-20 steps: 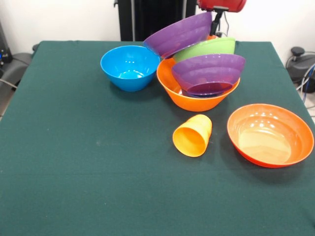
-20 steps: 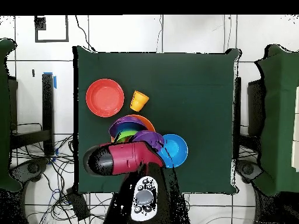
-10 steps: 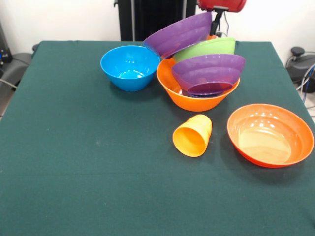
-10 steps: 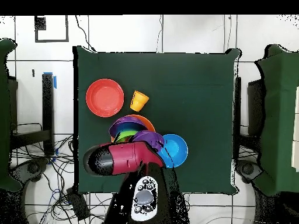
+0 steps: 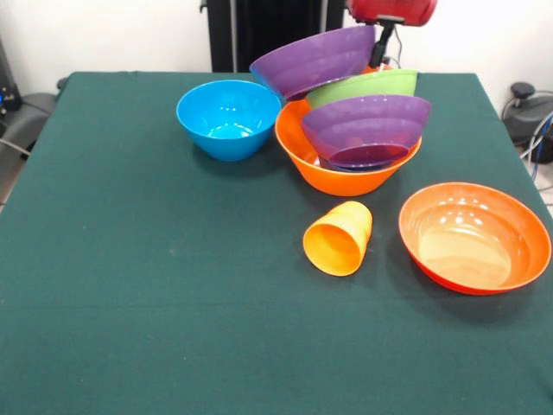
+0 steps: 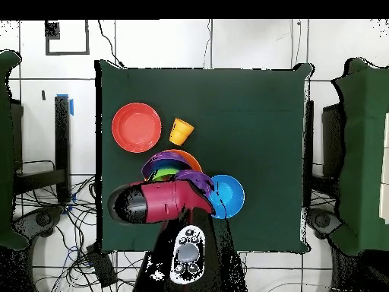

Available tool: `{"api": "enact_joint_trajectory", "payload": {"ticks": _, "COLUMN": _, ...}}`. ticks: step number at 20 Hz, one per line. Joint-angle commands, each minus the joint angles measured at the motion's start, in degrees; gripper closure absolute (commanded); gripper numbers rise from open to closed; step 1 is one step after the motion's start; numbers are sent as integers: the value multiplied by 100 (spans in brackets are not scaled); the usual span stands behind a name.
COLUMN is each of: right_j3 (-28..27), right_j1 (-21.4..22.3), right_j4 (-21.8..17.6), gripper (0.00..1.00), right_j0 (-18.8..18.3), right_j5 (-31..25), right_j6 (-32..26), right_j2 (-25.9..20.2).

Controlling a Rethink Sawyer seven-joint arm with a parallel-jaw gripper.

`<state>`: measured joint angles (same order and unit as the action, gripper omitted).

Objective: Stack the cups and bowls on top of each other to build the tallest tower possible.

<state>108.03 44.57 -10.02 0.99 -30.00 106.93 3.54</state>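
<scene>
The tower stands at the back: a big yellow-orange bowl (image 5: 341, 173) holds a purple bowl (image 5: 367, 130), with a lime green bowl (image 5: 367, 85) behind it. Above these a second purple bowl (image 5: 313, 60) hangs tilted, its raised right rim pinched in my gripper (image 5: 378, 47), which is shut on it. A medium blue bowl (image 5: 228, 117) sits to the left of the tower. One yellow-orange cup (image 5: 339, 238) lies on its side in front. A wide red-orange bowl (image 5: 474, 235) rests upright at the right. In the overhead view the arm (image 6: 156, 204) covers most of the stack (image 6: 169, 163).
Everything stands on a green cloth-covered table (image 5: 130, 285). Cables and equipment lie off the table's right edge (image 5: 529, 112). The overhead view shows the red-orange bowl (image 6: 137, 127), the cup (image 6: 180, 131) and the blue bowl (image 6: 229, 195) around the stack.
The held purple bowl has shifted slightly with the gripper. The lime green bowl has also shifted slightly right. Nothing else has moved.
</scene>
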Motion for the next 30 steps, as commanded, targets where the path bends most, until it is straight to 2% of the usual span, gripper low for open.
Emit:
{"api": "enact_joint_trajectory", "payload": {"ticks": 1, "right_j3": -807, "right_j1": -485, "right_j4": 391, "gripper": 100, "right_j0": 337, "right_j5": -354, "right_j6": 1085, "right_j2": -273}}
{"api": "enact_joint_trajectory", "payload": {"ticks": 9, "right_j3": -1384, "right_j1": -922, "right_j4": 586, "gripper": 100, "right_j0": 662, "right_j5": -541, "right_j6": 1392, "right_j2": -14}}
{"api": "enact_joint_trajectory", "payload": {"ticks": 19, "right_j3": -1901, "right_j1": -1430, "right_j4": 733, "gripper": 100, "right_j0": 870, "right_j5": -453, "right_j6": 1750, "right_j2": 158}}
{"api": "enact_joint_trajectory", "payload": {"ticks": 30, "right_j3": -1813, "right_j1": -1399, "right_j4": 696, "gripper": 100, "right_j0": 817, "right_j5": -358, "right_j6": 1692, "right_j2": 136}}
